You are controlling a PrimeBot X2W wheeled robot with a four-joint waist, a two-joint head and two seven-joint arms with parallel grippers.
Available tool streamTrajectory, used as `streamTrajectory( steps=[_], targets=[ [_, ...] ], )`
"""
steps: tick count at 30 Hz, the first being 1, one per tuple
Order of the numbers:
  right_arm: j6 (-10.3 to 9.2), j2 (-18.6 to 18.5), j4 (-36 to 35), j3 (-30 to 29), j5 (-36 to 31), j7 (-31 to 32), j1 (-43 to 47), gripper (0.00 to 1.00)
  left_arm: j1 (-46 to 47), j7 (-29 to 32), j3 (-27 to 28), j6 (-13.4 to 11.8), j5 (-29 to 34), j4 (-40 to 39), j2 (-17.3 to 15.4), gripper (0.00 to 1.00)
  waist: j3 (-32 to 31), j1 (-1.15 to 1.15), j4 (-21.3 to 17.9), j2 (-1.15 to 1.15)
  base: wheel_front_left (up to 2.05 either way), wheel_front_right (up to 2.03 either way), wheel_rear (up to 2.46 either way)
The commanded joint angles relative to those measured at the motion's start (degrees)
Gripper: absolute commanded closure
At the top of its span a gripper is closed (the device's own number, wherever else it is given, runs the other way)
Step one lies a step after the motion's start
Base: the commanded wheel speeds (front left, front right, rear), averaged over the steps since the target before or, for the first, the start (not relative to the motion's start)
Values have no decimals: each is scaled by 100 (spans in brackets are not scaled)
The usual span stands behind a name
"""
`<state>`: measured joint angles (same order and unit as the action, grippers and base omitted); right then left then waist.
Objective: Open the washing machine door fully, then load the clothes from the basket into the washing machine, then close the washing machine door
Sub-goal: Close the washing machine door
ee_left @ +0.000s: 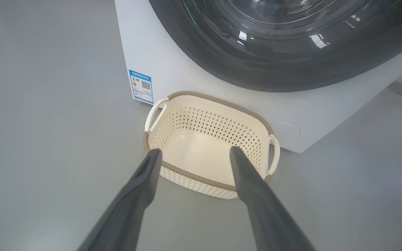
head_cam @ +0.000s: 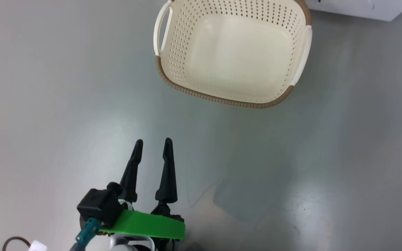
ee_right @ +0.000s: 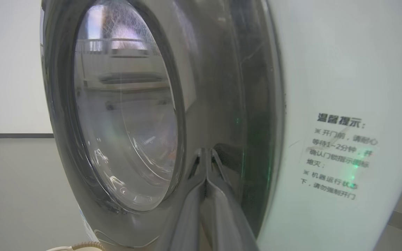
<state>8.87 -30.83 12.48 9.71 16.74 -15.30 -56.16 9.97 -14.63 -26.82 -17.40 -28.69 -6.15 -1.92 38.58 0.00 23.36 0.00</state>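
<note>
Well, in the head view I look down on the grey floor (head_cam: 47, 104). The left fingers (head_cam: 168, 148) rise from the lower left, spread wide, with nothing between them. They hang over bare floor, well apart from the basket (head_cam: 222, 100). The basket stands on the floor at the top middle, mouth up. Just behind it, in the top right corner, I see a white piece of the machine (head_cam: 354, 8).

Next, in the left wrist view, these two fingers point toward the basket, wide open and holding nothing. Their tips are short of its near rim. The basket stands at the foot of the machine; I cannot tell if the two touch. The round black door (ee_left: 284, 69) is above the basket and lies flat against the machine front. A blue label (ee_left: 141, 86) is low on the front, near the basket end on this view's left. A round flap (ee_left: 286, 130) is just beside the other end.

Last, in the right wrist view, the right fingers (ee_right: 207, 157) are pressed together with nothing between them. Their tips are at the glossy black ring of the door, just beside its glass window, and the ring mirrors them. I cannot tell if they touch it. The door looks closed against the white front. A sticker (ee_right: 340, 157) with Chinese text is on that front, to the right. A bit of the basket rim shows at the bottom edge.
</note>
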Motion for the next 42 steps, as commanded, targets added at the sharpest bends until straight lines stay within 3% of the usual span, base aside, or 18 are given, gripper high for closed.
streamTrajectory(
  steps=[1, 10, 13, 16, 19, 20, 22, 29, 42],
  targets=[
    [-138, -58, -48, -225, -5, 30, -94, 100, 12, -37, 179, -6, -21, -88, -96, 0, -145, 0, -74, 0, 0, 0, 0],
    [-138, 540, -235, -291, 29, 30, 806, 100, 25, -37, 479, 149, -52, 133, -96, 0, -887, 0, -488, 0, 0, 0, 0],
    [-138, 770, -351, -309, 8, 30, 1278, 78, -24, -37, 663, 236, -86, 249, -96, 0, -1209, 0, -689, 0, 0, 0, 0],
    [-138, 988, -452, -364, -28, 30, 1740, 65, -84, -37, 861, 353, -119, 397, -96, 0, -1524, 0, -916, 0, 0, 0, 0],
    [-138, 1154, -552, -378, -133, 30, 2174, 45, -142, -37, 1077, 522, -78, 573, -96, 0, -1822, 0, -1174, 0, 0, 0, 0],
    [-138, 1221, -591, -404, -160, 30, 2309, 26, -164, -37, 1154, 576, -23, 624, -96, 0, -1915, 0, -1269, 0, 0, 0, 0],
    [-138, 1363, -696, -472, -209, 30, 2574, 2, -228, -37, 1335, 619, 77, 717, -96, 0, -2089, 0, -1476, 0, 0, 0, 0],
    [-138, 1603, -912, -573, -387, 30, 3592, 0, -500, -37, 1719, 857, 295, 1231, -96, 0, -2789, 0, -2029, 0, 0, 0, 0],
    [-138, 1792, -1183, -1112, -771, 30, 5093, 0, -939, -37, 2018, 1127, 964, 1393, -96, 0, -3577, 0, -2349, 0, 0, 0, 0]
  ],
)
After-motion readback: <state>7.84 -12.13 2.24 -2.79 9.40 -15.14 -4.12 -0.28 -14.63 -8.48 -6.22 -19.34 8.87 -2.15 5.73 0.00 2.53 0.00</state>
